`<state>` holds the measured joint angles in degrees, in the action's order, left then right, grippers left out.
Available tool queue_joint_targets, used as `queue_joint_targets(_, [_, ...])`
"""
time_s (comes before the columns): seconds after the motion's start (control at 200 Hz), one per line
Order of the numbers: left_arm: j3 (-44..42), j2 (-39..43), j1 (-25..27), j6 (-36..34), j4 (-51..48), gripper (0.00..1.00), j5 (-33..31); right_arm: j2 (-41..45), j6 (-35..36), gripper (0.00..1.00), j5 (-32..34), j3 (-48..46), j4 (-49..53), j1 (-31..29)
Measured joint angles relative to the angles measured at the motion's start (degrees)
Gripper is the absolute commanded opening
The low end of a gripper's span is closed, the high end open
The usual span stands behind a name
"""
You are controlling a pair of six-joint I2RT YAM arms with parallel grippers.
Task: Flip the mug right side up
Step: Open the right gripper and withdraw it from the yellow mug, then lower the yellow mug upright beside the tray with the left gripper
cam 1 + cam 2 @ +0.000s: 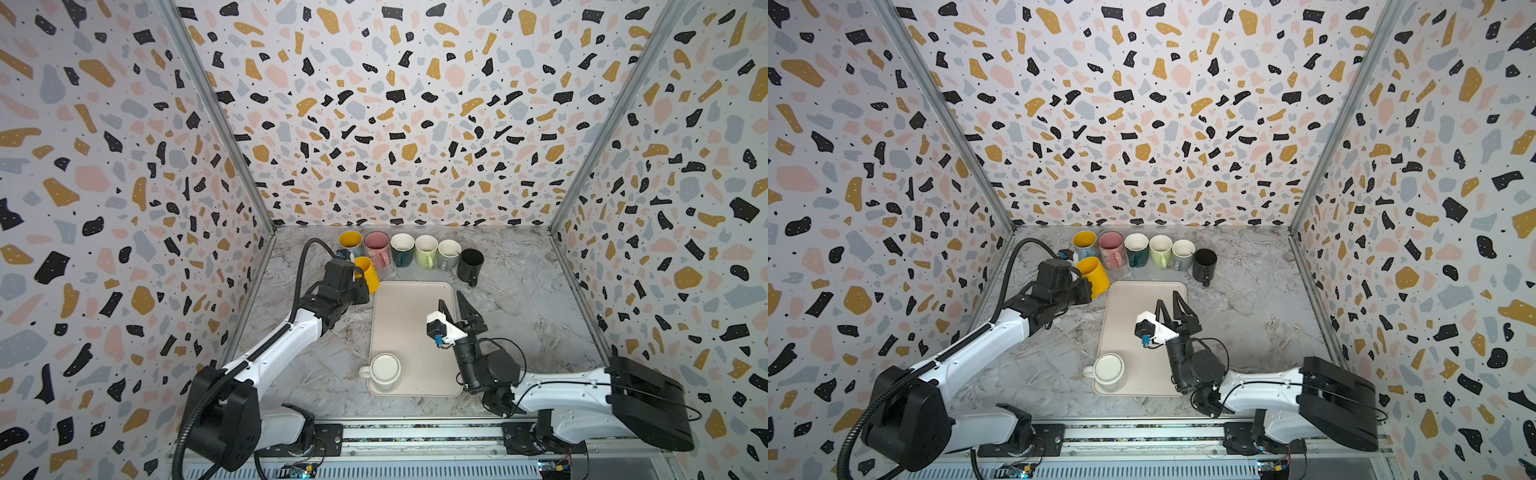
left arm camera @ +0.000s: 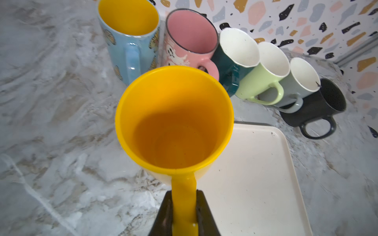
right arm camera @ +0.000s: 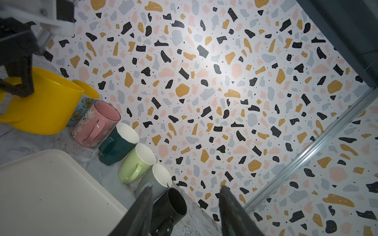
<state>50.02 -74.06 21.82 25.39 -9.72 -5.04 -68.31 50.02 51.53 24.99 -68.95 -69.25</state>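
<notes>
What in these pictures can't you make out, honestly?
- Underside of the yellow mug: left wrist view, hidden by its own body.
- Inside of the white mug: both top views, it stands mouth down on the tray.
- Part of the black mug: right wrist view, behind a right gripper finger.

The yellow mug (image 2: 173, 122) is plain plastic, wide at the mouth. It is mouth up and tilted, and the left gripper (image 2: 184, 204) is clamped on its handle. It hangs over the table (image 1: 519, 311) just beyond the tray's (image 1: 415, 307) far left corner. Its base is clear of the table. A white mug (image 1: 384, 370) stands upside down in the tray's near left corner, with its handle over the left edge.
</notes>
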Motion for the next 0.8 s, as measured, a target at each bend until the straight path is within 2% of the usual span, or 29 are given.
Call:
queue_joint_targets(0.12, [-2.82,0.09,-0.02,-0.61,2.32,0.00,-3.48,9.55,-12.66,0.57,-3.19,0.83,14.29,2.14])
queue_joint_targets(0.28, [-6.69,0.09,-0.02,-1.14,3.98,0.00,-5.81,18.29,-21.79,0.58,-5.22,0.83,24.30,2.95])
queue_joint_targets(0.536, [-11.45,0.09,-0.02,-2.47,8.96,0.00,-9.16,20.44,-27.54,0.60,-6.95,0.83,31.36,3.54])
queue_joint_targets(0.796, [-16.20,-0.26,-0.02,-4.00,15.45,0.00,-11.82,20.41,-30.40,0.61,-8.07,0.83,33.46,4.37])
